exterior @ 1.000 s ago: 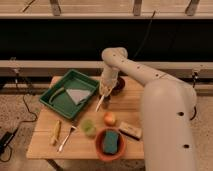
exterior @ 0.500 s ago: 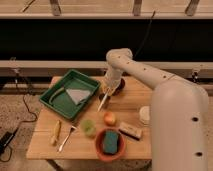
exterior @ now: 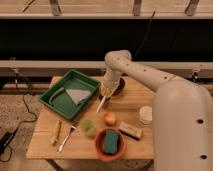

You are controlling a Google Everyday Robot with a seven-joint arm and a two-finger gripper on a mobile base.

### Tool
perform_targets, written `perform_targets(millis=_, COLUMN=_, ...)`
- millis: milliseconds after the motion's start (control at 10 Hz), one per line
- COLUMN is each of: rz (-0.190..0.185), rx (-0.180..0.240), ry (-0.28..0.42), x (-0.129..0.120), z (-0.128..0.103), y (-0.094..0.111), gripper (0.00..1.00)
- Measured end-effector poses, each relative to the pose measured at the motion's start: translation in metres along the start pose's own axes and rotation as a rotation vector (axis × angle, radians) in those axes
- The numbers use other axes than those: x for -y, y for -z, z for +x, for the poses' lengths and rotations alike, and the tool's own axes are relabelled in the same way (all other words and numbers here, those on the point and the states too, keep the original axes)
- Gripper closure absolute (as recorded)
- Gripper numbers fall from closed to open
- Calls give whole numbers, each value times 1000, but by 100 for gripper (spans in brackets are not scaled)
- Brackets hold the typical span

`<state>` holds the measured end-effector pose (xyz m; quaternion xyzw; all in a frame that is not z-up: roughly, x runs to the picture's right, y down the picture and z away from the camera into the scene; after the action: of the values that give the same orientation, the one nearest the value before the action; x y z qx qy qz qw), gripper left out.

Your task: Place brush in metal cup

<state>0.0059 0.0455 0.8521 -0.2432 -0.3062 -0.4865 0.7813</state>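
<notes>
- The green tray lies at the left of the table, near the brush's low end but apart from it, and is not needed for the task.
- The brush is seen as a slim white streak, tilted, with its low end toward the near left and its upper end under the gripper. It is judged light, stiff and smooth, so slipping is to be expected. As it is much longer than the cup, it is best taken on the handle near the middle.
- The gripper hangs over the middle of the table at the brush's upper end. It is spread, but it cannot be told whether it is touching the brush or just apart from it.
- The metal cup is made out only as a small dull shape just below the gripper. It cannot be told whether the brush stands inside it.
- A dark bowl sits just right of the gripper, on the far side.
</notes>
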Motion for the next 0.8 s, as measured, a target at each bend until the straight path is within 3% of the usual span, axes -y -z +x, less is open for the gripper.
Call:
perform_targets(millis=400, rz=-12, rx=10, ry=14, x=8, z=-9, y=-7, gripper=20)
perform_targets(millis=800, rz=-20, rx=4, ry=3, x=5, z=-4, y=-9, gripper=20)
